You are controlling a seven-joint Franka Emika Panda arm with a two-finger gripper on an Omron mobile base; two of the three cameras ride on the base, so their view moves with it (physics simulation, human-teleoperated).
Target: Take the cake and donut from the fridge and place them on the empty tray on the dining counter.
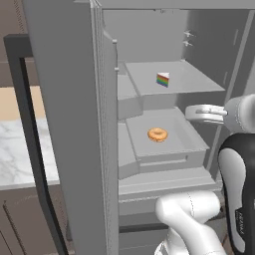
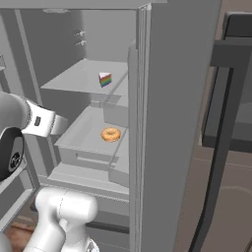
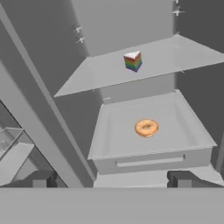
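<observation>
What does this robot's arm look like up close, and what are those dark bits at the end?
The arm is made of smooth, rounded glossy white segments joined by dark, almost black joints, one carrying small pale lettering. No loose cables show. The gripper ends in two small blocky dark grey fingertips.

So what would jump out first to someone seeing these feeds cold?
The open fridge, all grey inside, makes its two bits of colour pop. The rainbow-layered cake sits on the upper shelf, and the orange-glazed donut lies in the shallow drawer just below it. In the hand view the open gripper points at both, touching neither.
</observation>
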